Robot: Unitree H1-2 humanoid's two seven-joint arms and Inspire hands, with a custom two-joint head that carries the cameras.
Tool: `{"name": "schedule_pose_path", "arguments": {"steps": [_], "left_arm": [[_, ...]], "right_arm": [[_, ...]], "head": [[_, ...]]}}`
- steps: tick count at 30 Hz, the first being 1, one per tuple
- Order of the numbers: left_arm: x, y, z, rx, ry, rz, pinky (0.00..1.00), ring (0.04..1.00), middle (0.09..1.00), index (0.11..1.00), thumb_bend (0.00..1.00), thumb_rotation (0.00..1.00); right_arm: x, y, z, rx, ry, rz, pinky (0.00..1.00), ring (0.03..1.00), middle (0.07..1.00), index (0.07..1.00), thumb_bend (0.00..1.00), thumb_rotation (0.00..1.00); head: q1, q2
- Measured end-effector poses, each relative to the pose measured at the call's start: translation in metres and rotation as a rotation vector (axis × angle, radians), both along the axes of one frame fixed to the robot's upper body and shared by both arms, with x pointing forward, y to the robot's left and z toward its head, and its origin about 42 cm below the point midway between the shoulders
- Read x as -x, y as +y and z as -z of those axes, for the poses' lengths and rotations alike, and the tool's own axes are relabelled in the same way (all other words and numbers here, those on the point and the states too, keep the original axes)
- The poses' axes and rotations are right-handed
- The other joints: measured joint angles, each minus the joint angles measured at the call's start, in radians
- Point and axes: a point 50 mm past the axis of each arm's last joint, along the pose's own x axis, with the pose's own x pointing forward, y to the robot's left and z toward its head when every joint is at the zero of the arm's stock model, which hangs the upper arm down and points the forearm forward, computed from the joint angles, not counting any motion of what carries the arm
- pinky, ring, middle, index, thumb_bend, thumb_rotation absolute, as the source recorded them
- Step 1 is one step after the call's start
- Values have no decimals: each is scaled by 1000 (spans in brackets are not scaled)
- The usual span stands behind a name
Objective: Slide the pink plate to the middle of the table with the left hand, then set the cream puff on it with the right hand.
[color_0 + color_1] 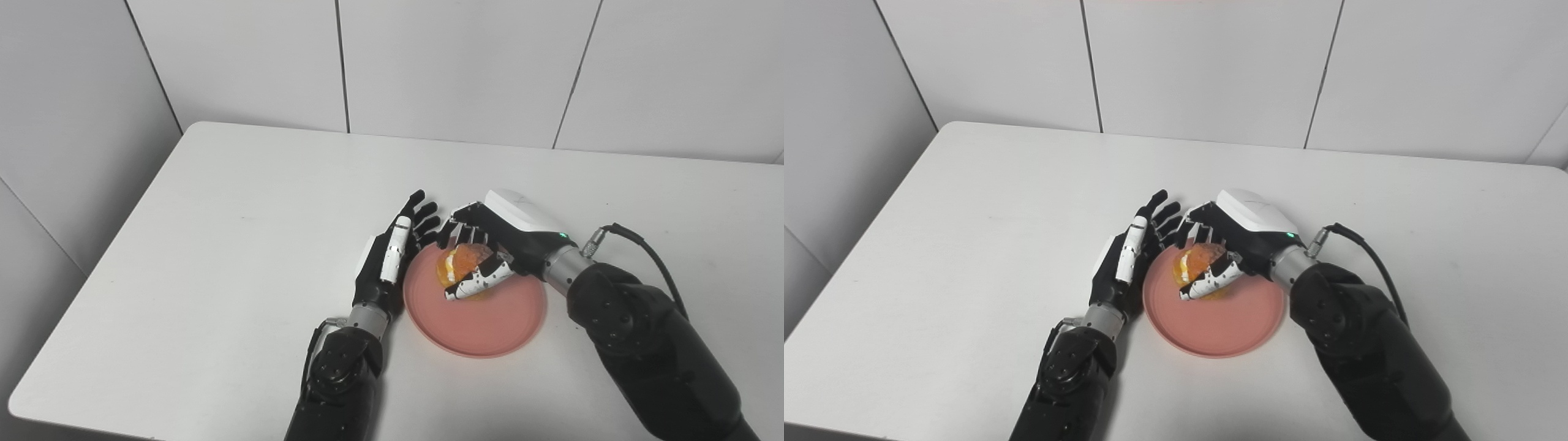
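Note:
The pink plate (490,318) lies on the white table near its middle front. My right hand (490,245) is shut on the orange-brown cream puff (462,260) and holds it over the plate's far left part; I cannot tell whether the puff touches the plate. My left hand (395,254) is open, fingers stretched out, standing on edge against the plate's left rim. The same scene shows in the right eye view, with the plate (1219,324), the puff (1197,260), the left hand (1130,254) and the right hand (1234,239).
The white table (245,245) runs to its left edge and near edge; tiled walls stand behind and to the left. A black cable (643,245) loops from my right wrist.

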Motion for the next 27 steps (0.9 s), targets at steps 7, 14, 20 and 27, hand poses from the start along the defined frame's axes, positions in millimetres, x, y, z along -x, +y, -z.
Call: {"name": "schedule_pose_path", "arguments": {"steps": [7,14,20,27], "left_arm": [[0,2,-1,4,-1,-5,859,876,890,893,400,1000],[0,2,-3,3,8,-4,861,880,892,899,399,1000],[2,4,-3,4,12,-8,867,876,893,900,399,1000],[2,5,-3,9,13,-9,863,873,889,898,403,1000]], "right_arm": [[-5,5,19,41,44,13,269,351,448,513,520,0],[-3,7,29,81,31,-4,294,378,422,541,515,0],[-3,5,32,102,2,18,299,387,424,539,516,0],[0,3,35,110,-25,28,255,342,447,513,523,1]], "head": [[-14,5],[-26,8],[-45,9],[-55,9]]}}
